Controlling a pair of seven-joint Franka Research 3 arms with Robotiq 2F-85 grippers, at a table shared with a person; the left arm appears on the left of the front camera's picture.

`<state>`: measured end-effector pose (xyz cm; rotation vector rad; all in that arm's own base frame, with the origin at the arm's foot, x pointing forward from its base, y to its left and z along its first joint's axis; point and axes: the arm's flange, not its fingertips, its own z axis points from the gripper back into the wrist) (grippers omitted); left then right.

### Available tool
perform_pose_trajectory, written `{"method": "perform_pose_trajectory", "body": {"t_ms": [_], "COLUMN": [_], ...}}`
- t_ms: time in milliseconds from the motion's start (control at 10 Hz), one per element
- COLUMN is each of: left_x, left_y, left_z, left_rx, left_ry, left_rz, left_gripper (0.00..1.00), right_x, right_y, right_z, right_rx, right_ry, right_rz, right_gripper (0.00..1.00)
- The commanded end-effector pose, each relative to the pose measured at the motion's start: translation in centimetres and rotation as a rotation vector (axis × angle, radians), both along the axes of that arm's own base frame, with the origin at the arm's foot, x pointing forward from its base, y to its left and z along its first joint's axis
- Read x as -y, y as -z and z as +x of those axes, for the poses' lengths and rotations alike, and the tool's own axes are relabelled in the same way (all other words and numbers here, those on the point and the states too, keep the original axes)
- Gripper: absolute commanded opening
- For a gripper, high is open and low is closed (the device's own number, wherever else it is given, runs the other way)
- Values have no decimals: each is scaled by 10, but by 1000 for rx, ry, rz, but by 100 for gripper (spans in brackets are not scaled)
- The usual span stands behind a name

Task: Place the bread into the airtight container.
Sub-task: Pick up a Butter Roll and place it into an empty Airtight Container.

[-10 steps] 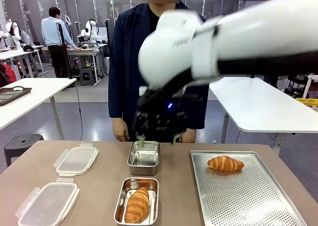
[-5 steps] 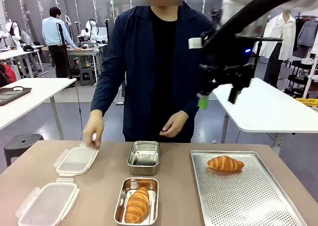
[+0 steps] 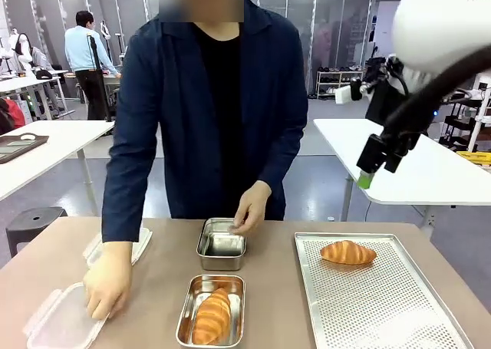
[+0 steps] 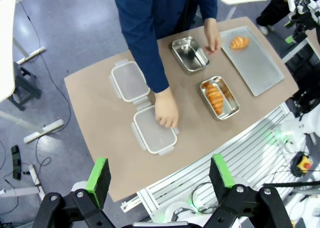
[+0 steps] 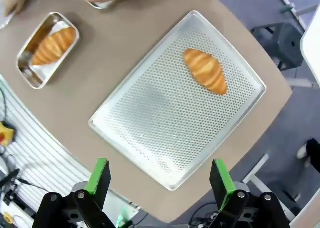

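Retreat under way: my right gripper (image 5: 159, 177), spread and empty, has risen clear; golden croissant (image 5: 205, 70) lies on perforated metal tray (image 5: 150, 118) below it. My left gripper (image 4: 159, 173) is likewise released. Person's hand (image 3: 249, 207) now grips the empty rectangular steel container (image 3: 222, 245); I keep retreating.

No legible text or labels

The white, rounded right arm (image 3: 449, 27) ends in a black gripper (image 3: 380, 169) with green pads (image 3: 365, 180).
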<state>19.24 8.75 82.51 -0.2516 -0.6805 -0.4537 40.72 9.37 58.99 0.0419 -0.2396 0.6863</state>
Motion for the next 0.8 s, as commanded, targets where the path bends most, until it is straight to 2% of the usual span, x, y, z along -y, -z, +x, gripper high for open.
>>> {"method": "perform_pose_trajectory", "body": {"t_ms": [0, 400, 500, 700], "left_x": [0, 0, 0, 0], "left_y": [-1, -1, -1, -1], "left_z": [-1, -1, -1, -1], "left_rx": [5, 5, 5, 5], "left_ry": [13, 13, 13, 13], "left_rz": [3, 3, 3, 3], "left_gripper": [100, 100, 100, 100], "right_x": [19, 39, 46, 52], "right_y": [25, 90, 105, 124], "right_z": [20, 75, 92, 102], "right_rx": [16, -31, -53, -62], "right_ry": [-30, -154, -155, -185], "right_rz": [-15, -80, -67, -3], "right_gripper": [100, 100, 100, 100]}}
